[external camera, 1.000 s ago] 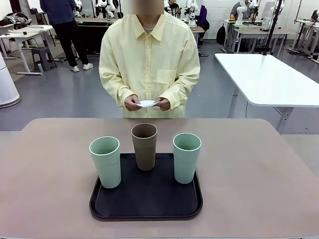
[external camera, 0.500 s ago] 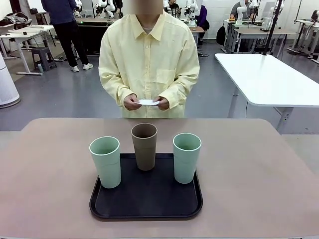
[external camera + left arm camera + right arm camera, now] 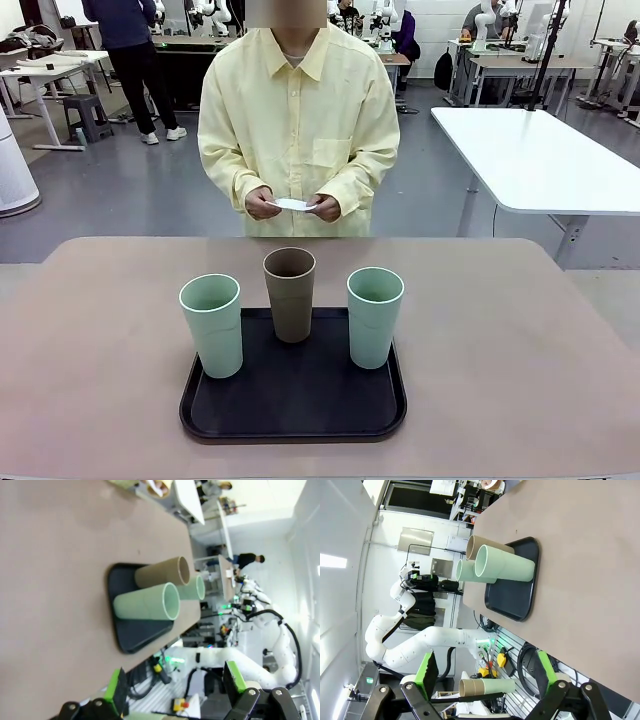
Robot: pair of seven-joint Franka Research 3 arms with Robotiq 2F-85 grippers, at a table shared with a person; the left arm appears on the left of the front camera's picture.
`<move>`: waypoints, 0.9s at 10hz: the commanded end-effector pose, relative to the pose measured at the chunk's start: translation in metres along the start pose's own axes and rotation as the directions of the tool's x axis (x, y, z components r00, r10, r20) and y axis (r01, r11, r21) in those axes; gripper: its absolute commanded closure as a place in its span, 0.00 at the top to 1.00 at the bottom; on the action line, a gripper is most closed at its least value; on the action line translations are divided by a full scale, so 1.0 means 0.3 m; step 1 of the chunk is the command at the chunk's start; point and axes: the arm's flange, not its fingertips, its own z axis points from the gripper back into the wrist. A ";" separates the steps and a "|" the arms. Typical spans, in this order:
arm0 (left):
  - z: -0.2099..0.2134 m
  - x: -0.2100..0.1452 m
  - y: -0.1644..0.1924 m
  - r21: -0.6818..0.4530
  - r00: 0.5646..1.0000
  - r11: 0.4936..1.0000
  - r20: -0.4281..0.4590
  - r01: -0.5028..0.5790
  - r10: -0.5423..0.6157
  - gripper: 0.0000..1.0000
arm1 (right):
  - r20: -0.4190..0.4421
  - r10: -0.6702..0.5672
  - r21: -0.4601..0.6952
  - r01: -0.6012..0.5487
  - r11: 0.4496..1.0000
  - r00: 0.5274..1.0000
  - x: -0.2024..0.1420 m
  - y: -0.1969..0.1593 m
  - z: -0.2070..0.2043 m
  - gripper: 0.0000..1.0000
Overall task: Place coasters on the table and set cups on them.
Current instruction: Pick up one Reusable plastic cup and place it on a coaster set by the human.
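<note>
Read the scene from left to right. On the left wrist view, you see the left gripper (image 3: 175,680) with its jaws spread wide and nothing between them, off the near edge of the table (image 3: 100,330). On the table, a black tray (image 3: 290,415) lies near the near edge at the middle. The left mint cup (image 3: 212,325) stands upright at the tray's far left corner. The brown cup (image 3: 289,293) stands upright at the middle of the tray's far edge. Beyond the far side of the table, a person holds the white coasters (image 3: 293,205) flat between both hands (image 3: 262,205), above the table and not touching it; you cannot tell how many. The right mint cup (image 3: 375,316) stands upright at the tray's far right corner. The cups stand apart. On the right wrist view, the right gripper (image 3: 485,670) is likewise wide and empty.
</note>
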 end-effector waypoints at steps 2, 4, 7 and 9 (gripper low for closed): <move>0.000 0.004 0.001 -0.018 1.000 1.000 0.006 0.010 -0.010 1.00 | 0.006 -0.004 0.011 0.004 1.000 1.000 0.004 0.003 0.002 1.00; 0.000 0.004 0.001 -0.018 1.000 1.000 0.006 0.010 -0.010 1.00 | 0.006 -0.004 0.011 0.004 1.000 1.000 0.004 0.003 0.002 1.00; 0.000 0.004 0.001 -0.018 1.000 1.000 0.006 0.010 -0.010 1.00 | 0.006 -0.004 0.011 0.004 1.000 1.000 0.004 0.003 0.002 1.00; 0.000 0.004 0.001 -0.018 1.000 1.000 0.006 0.010 -0.010 1.00 | 0.006 -0.004 0.011 0.004 1.000 1.000 0.004 0.003 0.002 1.00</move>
